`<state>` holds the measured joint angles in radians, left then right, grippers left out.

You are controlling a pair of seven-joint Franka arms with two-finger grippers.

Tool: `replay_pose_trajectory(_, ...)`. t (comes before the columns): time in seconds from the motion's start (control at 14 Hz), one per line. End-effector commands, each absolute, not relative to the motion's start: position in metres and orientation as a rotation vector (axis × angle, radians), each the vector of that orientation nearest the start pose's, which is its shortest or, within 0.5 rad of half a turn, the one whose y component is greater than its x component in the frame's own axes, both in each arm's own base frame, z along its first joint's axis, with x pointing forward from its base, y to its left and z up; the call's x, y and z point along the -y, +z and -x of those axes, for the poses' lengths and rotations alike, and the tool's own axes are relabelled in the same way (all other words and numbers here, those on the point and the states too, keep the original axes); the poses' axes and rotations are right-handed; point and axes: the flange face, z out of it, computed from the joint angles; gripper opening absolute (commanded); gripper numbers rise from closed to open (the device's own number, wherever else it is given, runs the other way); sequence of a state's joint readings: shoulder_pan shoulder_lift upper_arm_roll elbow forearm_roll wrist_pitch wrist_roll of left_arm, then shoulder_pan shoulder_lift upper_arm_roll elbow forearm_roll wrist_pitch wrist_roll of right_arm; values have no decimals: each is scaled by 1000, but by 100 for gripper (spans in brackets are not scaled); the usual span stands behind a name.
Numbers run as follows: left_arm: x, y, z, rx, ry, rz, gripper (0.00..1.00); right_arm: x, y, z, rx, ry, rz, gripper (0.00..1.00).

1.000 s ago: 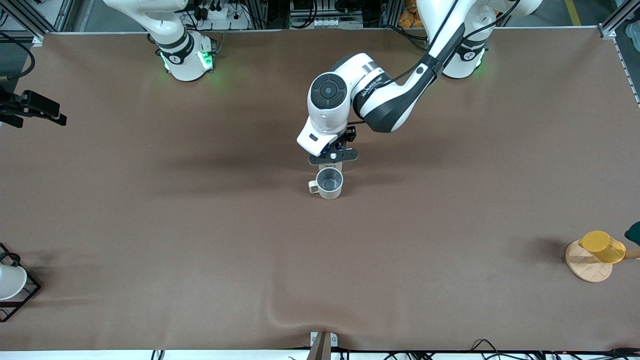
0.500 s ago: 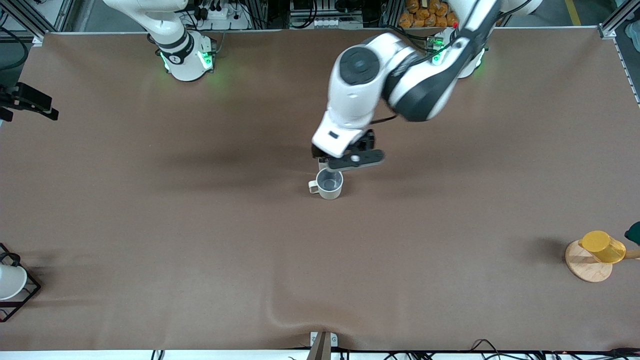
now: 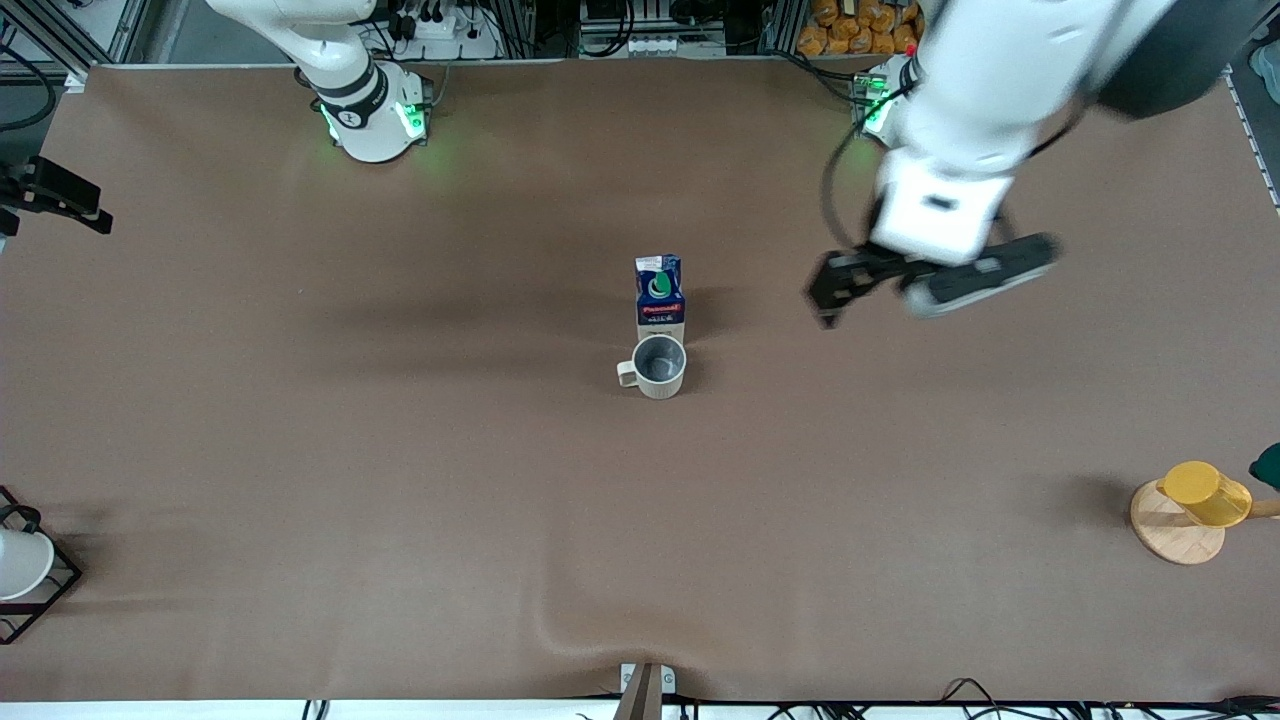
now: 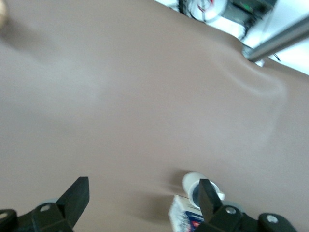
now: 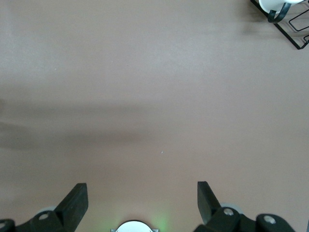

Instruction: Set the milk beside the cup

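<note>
The scene is evenly lit from overhead. Soft shadows are cast on the brown paper-covered table [image 3: 400, 450]. The white-and-black left arm [image 3: 985, 120] is blurred by motion.

Matt brown table [image 3: 400, 450], glazed cup [image 3: 660, 367]

Left gripper [image 3: 925, 285] and its white arm are motion-blurred in the front view. In the left wrist view the small dark blue milk carton [image 4: 186, 218] is cut off by the frame edge and partly hidden by a black finger [image 4: 208, 198]. White cup in the black wire rack [image 3: 22, 562] and dark green object [image 3: 1267, 466] are both cropped at the table ends.
</note>
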<state>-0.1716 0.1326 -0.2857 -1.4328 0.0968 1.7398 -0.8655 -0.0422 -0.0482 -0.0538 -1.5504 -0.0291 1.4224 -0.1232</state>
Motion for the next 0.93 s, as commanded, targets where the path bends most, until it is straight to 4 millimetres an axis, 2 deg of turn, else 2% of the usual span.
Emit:
replay_pose_trajectory(0.0,184,655,-552,644,-244,3098,100,51,650,-514,26,124,3181,100)
replay_pose_trajectory(0.21,116,667,-550,605,-181,3069,100,53,649,-513,26,129,3180,100)
replay_pose_trajectory(0.43,65,667,-552,585,-109,3114,100,53,648,-514,37,136,3201,100)
replay_pose_trajectory(0.64,57,670,-540,510,-78,3114,100,48,648,-514,51,138,3203,100)
replay_pose_trajectory(0.79,55,660,-528,483,-51,3106,100,47,650,-514,51,133,3203,100)
replay_pose_trajectory(0.86,49,656,-530,485,-68,3109,100,47,651,-514,51,128,3203,100)
